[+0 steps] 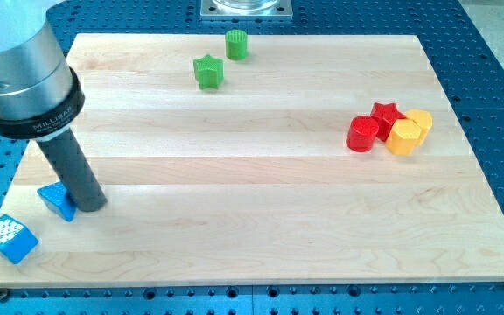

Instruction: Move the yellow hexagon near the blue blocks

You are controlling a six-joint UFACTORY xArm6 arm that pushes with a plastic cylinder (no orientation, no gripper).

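Note:
The yellow hexagon (402, 137) lies at the view's right, touching a second yellow block (420, 122) behind it, a red cylinder (362, 134) on its left and a red star (388, 114). A blue triangular block (57, 200) lies at the view's lower left. A blue cube (10, 239) sits at the board's lower left corner. My tip (92, 205) rests against the right side of the blue triangular block, far from the yellow hexagon.
A green star (207, 72) and a green cylinder (236, 44) lie near the view's top centre. The wooden board (261, 201) sits on a blue perforated table. The arm's grey body (24, 74) fills the upper left.

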